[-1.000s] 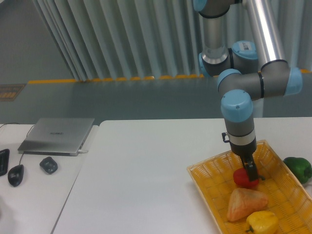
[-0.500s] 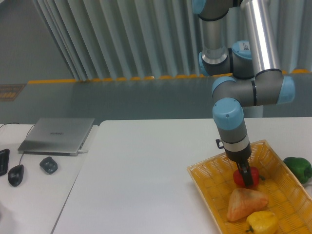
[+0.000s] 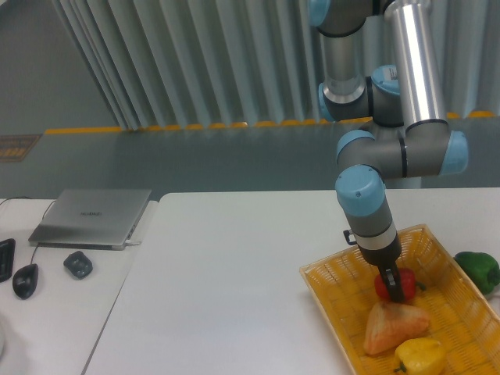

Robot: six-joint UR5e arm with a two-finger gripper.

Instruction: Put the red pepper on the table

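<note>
The red pepper [image 3: 385, 284] sits in the yellow wicker basket [image 3: 336, 285] at the right of the white table [image 3: 234, 281]. My gripper [image 3: 395, 287] points down into the basket, and its dark fingers are closed around the red pepper. Part of the pepper is hidden behind the fingers. I cannot tell whether the pepper rests on the basket floor or hangs just above it.
An orange wedge-shaped item [image 3: 394, 326] and a yellow bell pepper [image 3: 420, 356] lie in the basket's near end. A green bell pepper [image 3: 478, 269] lies on the table right of the basket. A grey laptop [image 3: 94, 216], mouse [image 3: 25, 279] and small dark object [image 3: 78, 264] are on the adjoining desk.
The arm's wrist has swung a little to the left above the basket. The gripper and red pepper stay at nearly the same spot in the basket.
</note>
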